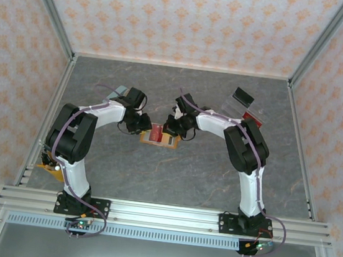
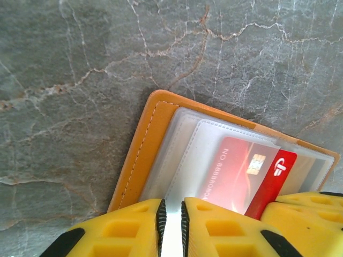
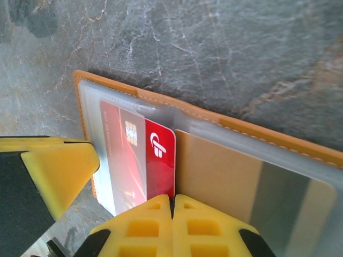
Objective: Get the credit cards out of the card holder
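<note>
Two arms meet mid-desk [image 1: 184, 174] over the open card holder [image 1: 160, 143], with a red credit card [image 1: 156, 132] on it.

Left wrist: left fingers [image 2: 123, 230] stand a narrow slit apart. The pale pocket sheet [image 2: 187, 155] runs into the slit; grip uncertain.

Right wrist: right fingers [image 3: 144, 227] are pressed together, the seam meeting the credit card's lower edge.

In the left wrist view the card holder [image 2: 140, 155] runs under the left gripper [image 2: 171, 208] and off the bottom edge; whether the pale strip between that gripper's fingers is gripped cannot be told. The red credit card [image 3: 158, 160] loses its near end behind the right gripper [image 3: 172, 202].
</note>
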{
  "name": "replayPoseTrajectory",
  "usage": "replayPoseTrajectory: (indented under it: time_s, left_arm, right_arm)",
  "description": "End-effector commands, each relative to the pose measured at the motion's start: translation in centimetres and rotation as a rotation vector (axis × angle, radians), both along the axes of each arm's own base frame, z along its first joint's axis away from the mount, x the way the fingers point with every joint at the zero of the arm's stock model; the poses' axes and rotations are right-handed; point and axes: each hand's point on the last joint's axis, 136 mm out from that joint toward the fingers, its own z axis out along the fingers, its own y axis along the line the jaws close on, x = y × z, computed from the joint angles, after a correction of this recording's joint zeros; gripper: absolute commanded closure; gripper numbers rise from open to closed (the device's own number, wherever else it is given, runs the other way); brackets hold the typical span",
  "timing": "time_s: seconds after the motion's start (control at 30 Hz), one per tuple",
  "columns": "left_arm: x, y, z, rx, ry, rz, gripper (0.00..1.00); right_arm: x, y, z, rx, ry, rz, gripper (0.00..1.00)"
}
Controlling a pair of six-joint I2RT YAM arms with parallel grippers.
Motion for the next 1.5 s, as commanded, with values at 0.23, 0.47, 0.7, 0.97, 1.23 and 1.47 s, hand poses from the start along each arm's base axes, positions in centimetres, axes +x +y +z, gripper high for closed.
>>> replayPoseTrajectory:
  time_s: [0.23, 0.47, 0.7, 0.97, 1.23, 1.47]
  left_arm:
    - [0.5, -0.9, 3.0, -0.063, -0.057, -0.064, 0.84]
    - [0.6, -1.9, 2.1, -0.079, -0.027, -0.085, 0.87]
    - [0.1, -1.8, -0.2, -0.051, 0.033, -0.091, 0.9]
    - [-1.3, -0.4, -2.8, 0.023, 0.099, -0.086, 0.92]
    - [-2.2, 0.2, -3.8, 0.049, 0.127, -0.076, 0.94]
    - [-1.9, 0.2, -3.5, 0.054, 0.118, -0.077, 0.94]
  right_arm:
    - [0.0, -0.9, 0.2, -0.014, -0.004, -0.021, 0.97]
    - [0.0, -1.0, -0.4, -0.019, 0.005, -0.032, 0.96]
    - [0.1, -0.7, -0.4, 0.002, 0.008, -0.039, 0.91]
    - [0.5, 0.5, 0.4, 0.098, 0.015, -0.053, 0.85]
    - [1.1, 1.5, 1.0, 0.169, 0.014, -0.08, 0.83]
    - [1.2, 1.4, 1.1, 0.181, 0.015, -0.095, 0.85]
